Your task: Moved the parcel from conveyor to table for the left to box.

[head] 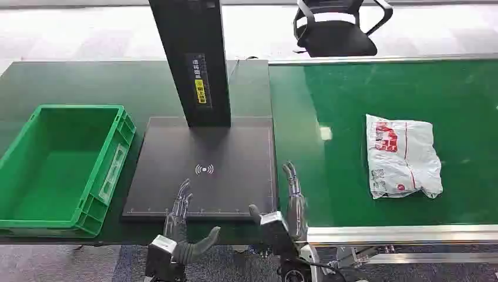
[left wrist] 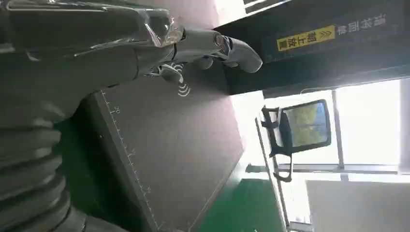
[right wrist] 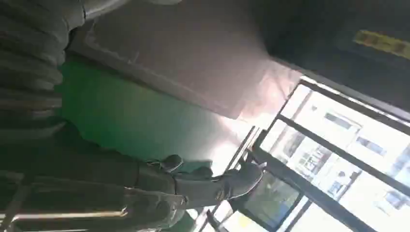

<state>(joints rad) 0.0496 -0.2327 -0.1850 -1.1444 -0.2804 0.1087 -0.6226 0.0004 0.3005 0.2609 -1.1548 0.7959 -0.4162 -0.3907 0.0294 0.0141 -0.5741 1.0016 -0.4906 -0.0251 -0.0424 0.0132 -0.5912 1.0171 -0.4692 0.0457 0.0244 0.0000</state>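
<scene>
I see a dark green worktop (head: 88,82) on the left and a brighter green conveyor (head: 382,94) on the right, with a pale floor and a black chair (head: 337,26) behind them. A dark scan pad (head: 205,167) lies on the worktop, and I take it as my landmark. A black column (head: 194,59) with a yellow label stands at the pad's far edge. The green box (head: 111,170) sits just left of the pad, nothing in it. The parcel (head: 402,155), a white bag with red print, lies flat on the conveyor well to the right of the pad.

My left hand (head: 179,226) hovers at the pad's near edge, fingers spread and holding nothing. My right hand (head: 285,214) is at the pad's near right corner, fingers straight and apart, also holding nothing, and well apart from the parcel.
</scene>
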